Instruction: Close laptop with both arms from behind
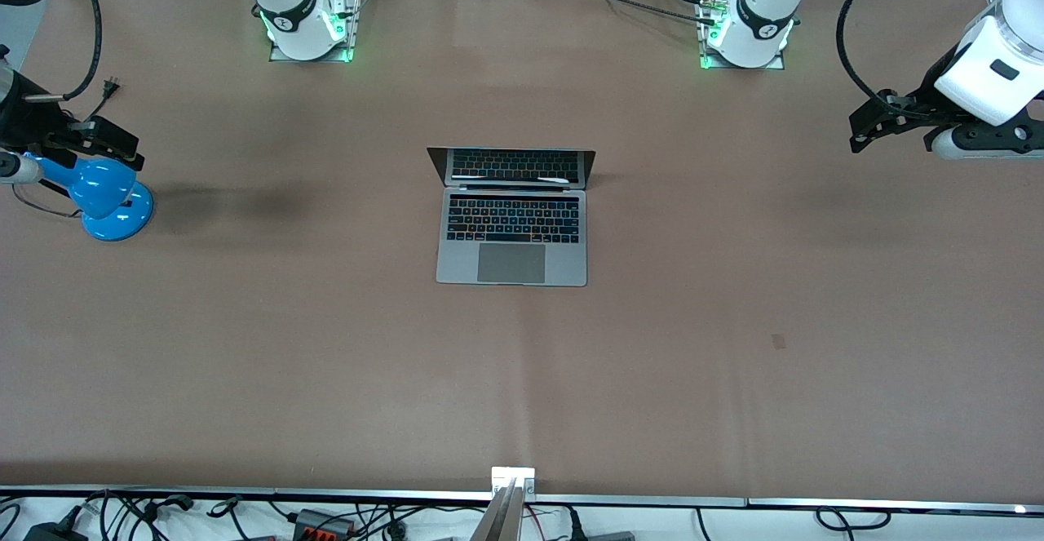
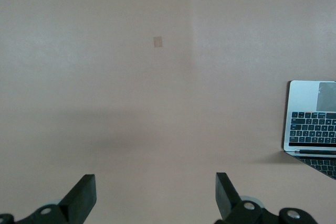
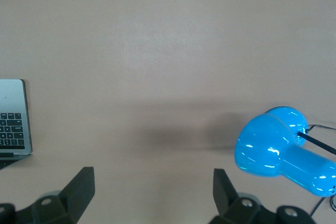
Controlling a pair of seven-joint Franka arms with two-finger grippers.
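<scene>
The whole table (image 1: 245,345) is seen from high across it, facing the arm bases, while each end is viewed downward from a raised wrist camera, the laptop (image 1: 512,216) (image 2: 314,124) (image 3: 13,119) being shared by all views.

Even, bright overhead illumination across the matte brown surface (image 1: 734,296). Soft, diffuse shadow streak beside the glossy blue desk lamp (image 1: 106,198), extending toward the slim silver-grey aluminium laptop (image 1: 512,227). Specular highlights on lamp shell. Faint keyboard reflection in dark screen. Green indicator glow at both arm bases. Wrist views paler, washed out, low contrast.
</scene>
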